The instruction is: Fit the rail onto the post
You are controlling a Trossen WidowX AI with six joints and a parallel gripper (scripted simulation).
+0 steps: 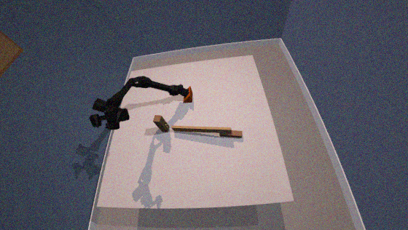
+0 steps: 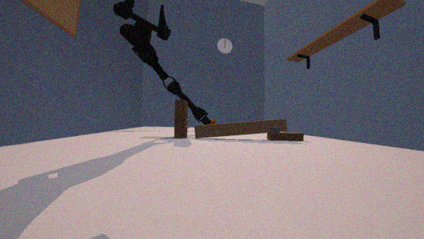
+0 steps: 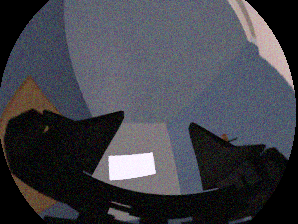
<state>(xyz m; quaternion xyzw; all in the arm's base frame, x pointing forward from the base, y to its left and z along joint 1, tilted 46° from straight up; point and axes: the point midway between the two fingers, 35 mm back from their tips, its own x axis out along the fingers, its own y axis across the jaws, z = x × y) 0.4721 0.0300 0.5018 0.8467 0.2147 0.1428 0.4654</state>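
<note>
The rail (image 1: 200, 129) (image 2: 238, 128) slopes: its near end is down on the table, just short of the post (image 1: 159, 121) (image 2: 181, 119), and its far end is raised at the bracket on the footboard block (image 1: 237, 134) (image 2: 295, 137). Two small pegs stick out of the post towards the rail, with a small gap between them and its end. The holes are too small to see. My gripper (image 1: 105, 119) (image 2: 145, 7) (image 3: 157, 120) is open and empty, high up and away from the rail, with its fingers pointing upward.
The arm's orange base (image 1: 188, 96) stands behind the post and rail. The arm leans up over the table's edge. Arm shadows cross the white mat (image 1: 218, 175). A wooden shelf (image 2: 341, 34) and a round clock (image 2: 224, 45) are on the walls.
</note>
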